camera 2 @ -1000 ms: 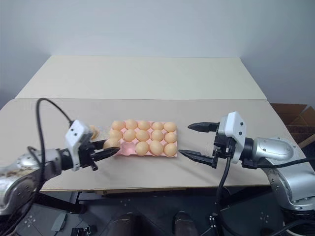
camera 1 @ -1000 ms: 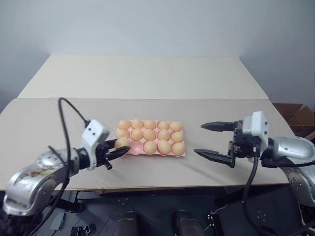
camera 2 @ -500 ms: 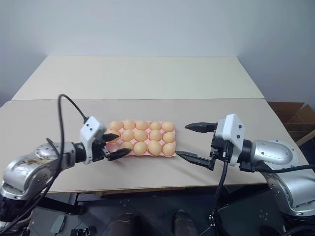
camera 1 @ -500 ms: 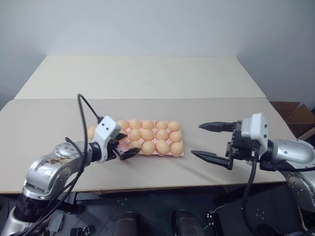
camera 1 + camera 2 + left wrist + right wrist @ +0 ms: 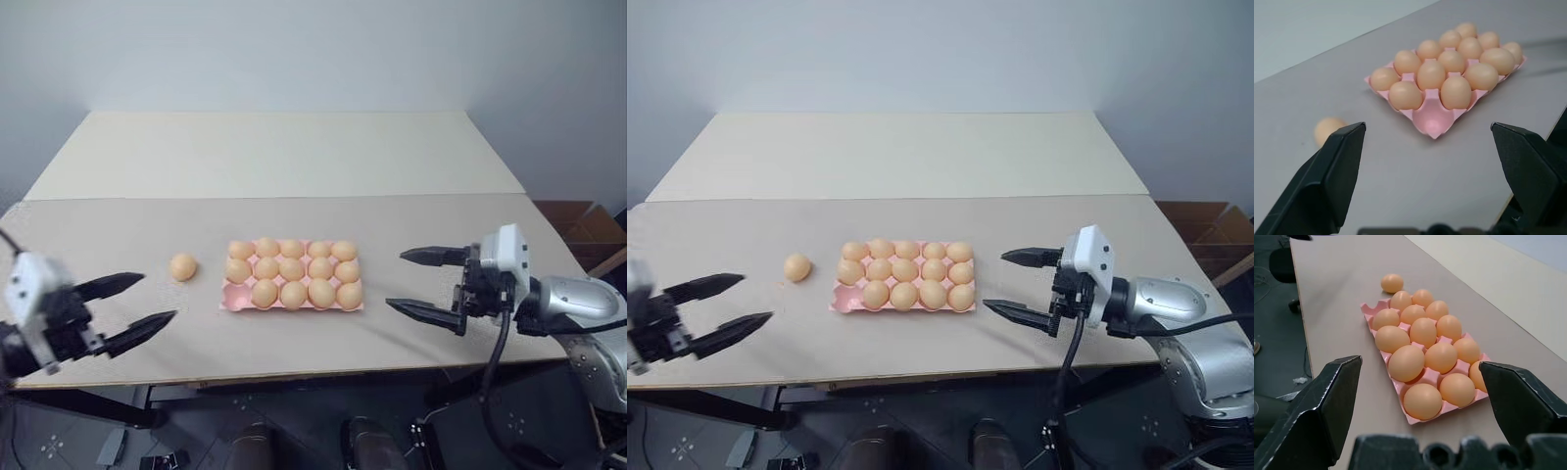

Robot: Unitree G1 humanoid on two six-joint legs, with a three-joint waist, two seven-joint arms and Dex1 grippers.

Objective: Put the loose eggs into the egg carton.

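1. A pink egg carton [image 5: 227, 300] lies flat near the middle of the pale worktop [image 5: 294, 157], its long side running left to right.
2. 14 of the carton's 15 cups hold pale orange-tan eggs; the front-left corner cup [image 5: 1433, 119] stands bare.
3. 1 loose egg [image 5: 183, 266] rests on the worktop to the left of the carton, near it but apart from it.
4. The left pincer [image 5: 128, 305] hovers over the worktop's front-left edge, well apart from the carton, its 2 black fingers spread wide and gripping nothing.
5. In the left wrist view, the bare corner cup sits between the spread fingers [image 5: 1334, 166], with the loose egg partly hidden behind 1 of them.
6. The right pincer [image 5: 426, 284] hangs above the worktop to the right of the carton, pointing toward it, its fingers spread wide and gripping nothing.
7. In the right wrist view, the carton stretches away between the right pincer's fingers [image 5: 1327, 401], and the loose egg lies just beyond its far end.
8. A brown cardboard box [image 5: 576, 220] stands on the floor past the worktop's right edge.
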